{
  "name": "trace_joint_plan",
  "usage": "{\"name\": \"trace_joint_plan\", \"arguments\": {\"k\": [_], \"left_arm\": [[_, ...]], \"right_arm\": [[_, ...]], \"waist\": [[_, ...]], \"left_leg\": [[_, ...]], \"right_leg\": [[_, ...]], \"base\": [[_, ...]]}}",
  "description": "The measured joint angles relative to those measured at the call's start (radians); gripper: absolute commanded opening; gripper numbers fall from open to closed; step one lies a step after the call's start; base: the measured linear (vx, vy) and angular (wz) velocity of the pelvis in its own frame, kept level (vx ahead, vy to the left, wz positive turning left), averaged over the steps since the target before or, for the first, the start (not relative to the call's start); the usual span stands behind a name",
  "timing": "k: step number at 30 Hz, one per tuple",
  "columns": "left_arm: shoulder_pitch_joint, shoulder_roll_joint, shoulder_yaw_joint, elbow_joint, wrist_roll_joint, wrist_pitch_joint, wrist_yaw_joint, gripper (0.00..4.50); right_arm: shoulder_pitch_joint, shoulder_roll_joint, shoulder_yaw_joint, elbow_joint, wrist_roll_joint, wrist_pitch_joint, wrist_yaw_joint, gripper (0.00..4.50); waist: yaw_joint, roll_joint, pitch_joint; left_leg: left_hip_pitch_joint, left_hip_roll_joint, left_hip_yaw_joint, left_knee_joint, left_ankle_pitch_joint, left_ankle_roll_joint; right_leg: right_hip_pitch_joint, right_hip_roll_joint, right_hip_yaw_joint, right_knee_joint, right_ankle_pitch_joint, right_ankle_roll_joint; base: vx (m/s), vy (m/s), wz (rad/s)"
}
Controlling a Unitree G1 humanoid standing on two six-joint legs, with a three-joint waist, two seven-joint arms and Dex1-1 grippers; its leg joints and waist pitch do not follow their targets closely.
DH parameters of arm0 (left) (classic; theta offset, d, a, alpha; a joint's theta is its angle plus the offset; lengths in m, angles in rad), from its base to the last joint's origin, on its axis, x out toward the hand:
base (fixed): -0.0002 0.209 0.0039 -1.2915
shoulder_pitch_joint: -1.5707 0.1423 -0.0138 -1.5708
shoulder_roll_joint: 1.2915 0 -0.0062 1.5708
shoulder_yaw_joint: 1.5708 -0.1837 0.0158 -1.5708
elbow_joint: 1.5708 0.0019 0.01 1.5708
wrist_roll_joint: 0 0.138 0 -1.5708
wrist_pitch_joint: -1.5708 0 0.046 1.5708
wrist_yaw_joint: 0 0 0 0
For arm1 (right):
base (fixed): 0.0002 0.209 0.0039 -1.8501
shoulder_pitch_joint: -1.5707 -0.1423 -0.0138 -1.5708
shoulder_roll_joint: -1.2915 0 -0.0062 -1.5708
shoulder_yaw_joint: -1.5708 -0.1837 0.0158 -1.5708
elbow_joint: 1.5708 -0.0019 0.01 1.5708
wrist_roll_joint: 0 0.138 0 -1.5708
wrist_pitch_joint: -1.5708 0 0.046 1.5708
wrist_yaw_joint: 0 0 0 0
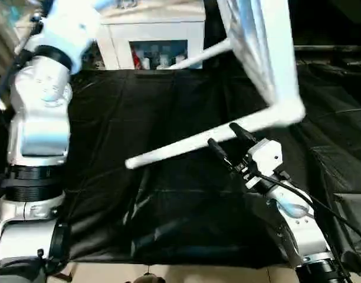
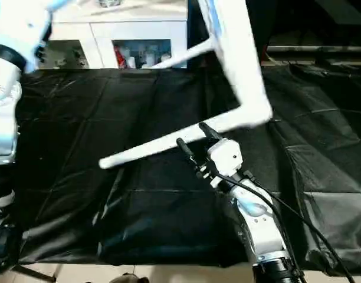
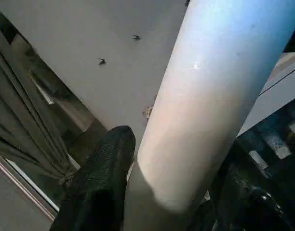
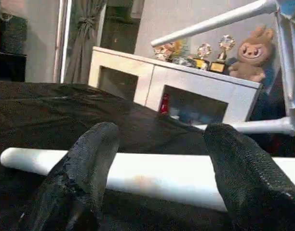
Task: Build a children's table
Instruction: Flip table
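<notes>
Children's table [image 1: 269, 53]: white, tipped up on its side above the black cloth, its top standing steep at the far right of the cloth, legs sticking out toward the left.
Near leg [image 1: 192, 143]: long, round, tapering; runs from the lower corner of the top down and left, its free end hanging over the middle of the cloth.
Far leg [image 1: 199, 56]: juts from the upper part of the top toward the cabinet.
Right gripper [image 1: 226, 137]: fingers spread fairly wide, both on the same side of the near leg, side by side along its length; in the right wrist view the leg [image 4: 152, 175] runs crosswise just beyond the two black fingertips [image 4: 89, 159]; whether they touch it, cannot tell.
Left gripper [image 3: 186, 207]: closed around a thick white leg [image 3: 210, 106], one black finger [image 3: 101, 183] pressed on each side of it.
Black cloth [image 1: 139, 194]: covers the work surface beneath the table.
Cabinet [image 1: 151, 38]: white, behind the cloth; its glass-fronted compartment holds small bottles, one red; a plush toy [image 4: 253, 50] and trophies stand on its top.
</notes>
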Motion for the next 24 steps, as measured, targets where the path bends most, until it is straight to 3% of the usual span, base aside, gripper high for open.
{"name": "trace_joint_plan", "arguments": {"k": [10, 15, 20, 24], "left_arm": [[0.038, -0.029, 0.004, -0.05, 0.0, -0.036, 0.044, 2.06], [0.04, -0.037, 0.004, -0.061, 0.0, -0.037, 0.045, 2.06], [0.04, -0.037, 0.004, -0.065, 0.0, -0.037, 0.046, 2.06], [0.042, -0.038, 0.004, -0.067, 0.0, -0.037, 0.046, 2.06]], "right_arm": [[0.007, 0.023, 0.0, 0.012, 0.017, 0.019, -0.003, 3.24], [0.058, 0.06, -0.022, 0.011, 0.168, 0.098, 0.066, 3.56], [0.087, 0.066, -0.048, 0.001, 0.257, 0.123, 0.109, 4.05], [0.105, 0.082, -0.102, -0.036, 0.327, 0.149, 0.107, 4.44]], "waist": [[0.002, 0.0, 0.0], [0.006, -0.001, 0.0], [0.011, -0.001, 0.001], [0.011, -0.001, 0.001]], "left_leg": [[-0.012, -0.003, 0.002, 0.014, -0.007, 0.012], [-0.013, -0.009, 0.003, 0.016, -0.012, 0.019], [-0.016, -0.01, 0.005, 0.025, -0.017, 0.026], [-0.016, -0.012, 0.005, 0.026, -0.017, 0.027]], "right_leg": [[-0.006, -0.006, 0.0, 0.002, 0.0, 0.0], [-0.006, -0.013, 0.0, 0.002, -0.002, 0.004], [-0.006, -0.015, 0.001, 0.005, -0.003, 0.004], [-0.007, -0.018, 0.002, 0.007, -0.004, 0.004]], "base": [[0.0, 0.0, 0.0], [0.0, 0.0, 0.0], [0.0, 0.0, 0.0], [0.0, 0.0, 0.0]]}}
